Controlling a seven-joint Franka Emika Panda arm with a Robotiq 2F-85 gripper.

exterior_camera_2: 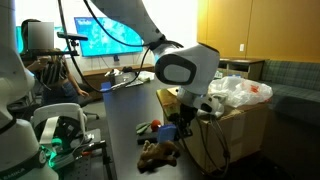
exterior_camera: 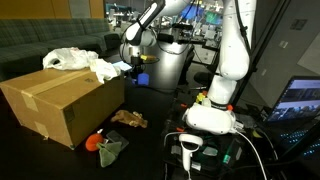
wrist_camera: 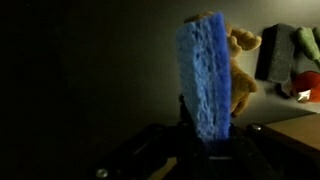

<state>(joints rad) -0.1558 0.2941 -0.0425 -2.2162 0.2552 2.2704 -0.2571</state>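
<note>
Right now my gripper (wrist_camera: 207,138) is clamped on the blue rectangular foam sponge (wrist_camera: 205,75), which stands upright between my jaws, its lower end pinched. I hang with it above the dark tabletop (exterior_camera: 155,105), close to the big brown cardboard box (exterior_camera: 60,100) topped with crumpled white plastic bags (exterior_camera: 75,60). A small brown plush toy (wrist_camera: 241,55) lies on the table beyond the sponge.

sponge (wrist_camera: 207,75) in end effector (wrist_camera: 205,138), beside box (exterior_camera: 60,105) | bag (exterior_camera: 75,60) on box | toy (exterior_camera: 128,118) beside box on table (exterior_camera: 155,105)
</note>
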